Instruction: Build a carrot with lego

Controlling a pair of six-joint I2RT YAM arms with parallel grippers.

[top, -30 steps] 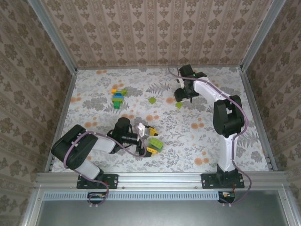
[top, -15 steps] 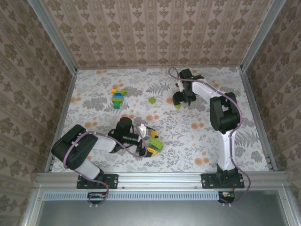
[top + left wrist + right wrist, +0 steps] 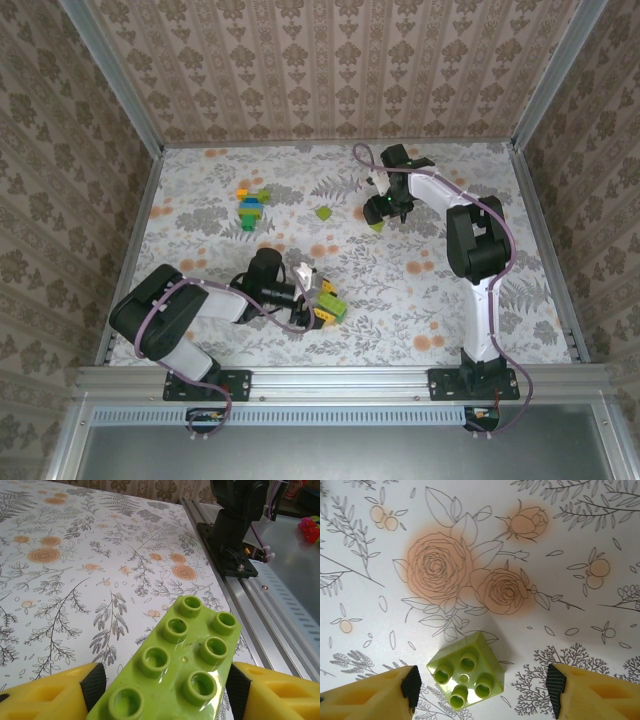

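A long lime-green lego brick [image 3: 180, 665], studs up, lies between the yellow fingers of my left gripper [image 3: 162, 687], and both black pads press on its sides. In the top view that gripper [image 3: 318, 300] is low over the table's near middle, with the brick [image 3: 331, 307] in it. My right gripper [image 3: 482, 682] hangs open over a small square lime-green brick [image 3: 466, 676] that lies slightly tilted on the table, both pads well apart from it. From above, this gripper [image 3: 378, 214] is at the back, a little right of the middle, with the small brick [image 3: 377, 227] under it. The carrot is out of view.
Another loose lime-green brick [image 3: 324, 212] lies left of the right gripper. A build of yellow, green and blue bricks [image 3: 251, 207] sits at the far left. The right arm's base [image 3: 235, 525] and the aluminium rail [image 3: 270, 615] lie beyond the left gripper.
The left jaws have closed in from wide open onto the long lime-green brick. The right gripper has shifted slightly left over the small brick, its jaws a little narrower.
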